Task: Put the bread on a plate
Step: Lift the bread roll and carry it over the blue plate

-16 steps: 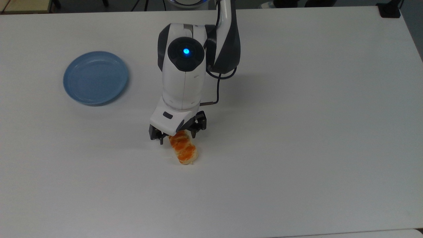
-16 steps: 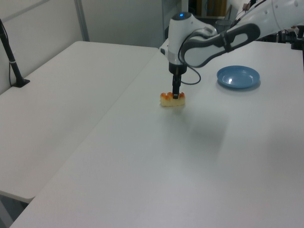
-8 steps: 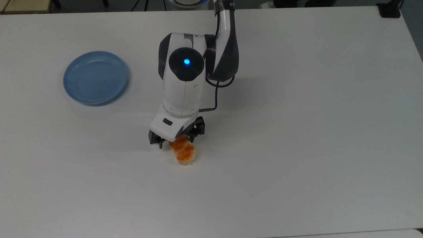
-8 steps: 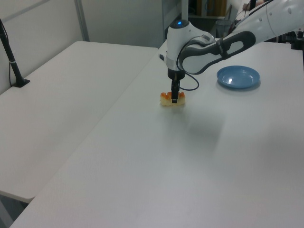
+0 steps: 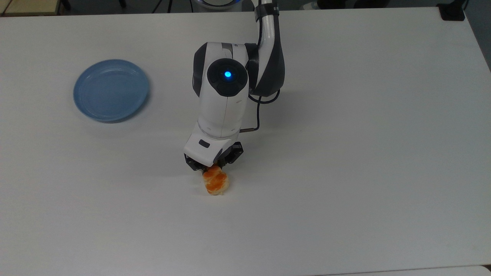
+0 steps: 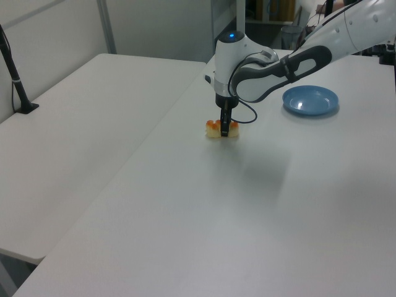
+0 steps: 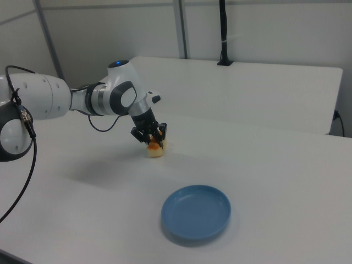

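The bread (image 5: 216,184) lies on the white table just below the arm in the top view, its orange-brown top showing past the hand. My gripper (image 5: 212,166) points straight down over the loaf's middle, fingers pressed against its two sides. In the left view one dark finger (image 6: 226,127) stands in front of the bread (image 6: 213,130). The right view shows the gripper (image 7: 154,137) astride the bread (image 7: 155,152), which rests on the table. The light-blue plate (image 5: 111,90) sits bare at the top view's upper left, well apart from the bread.
The white table (image 5: 345,153) spreads wide around the bread. A black clamp (image 5: 452,11) sits at the top view's far right corner. In the right view the plate (image 7: 196,213) lies nearer the camera than the bread; a black pole (image 7: 223,33) stands behind.
The arm has shifted toward the top view's right and come lower over the bread. The fingers have drawn in from a wide stance onto the loaf's sides.
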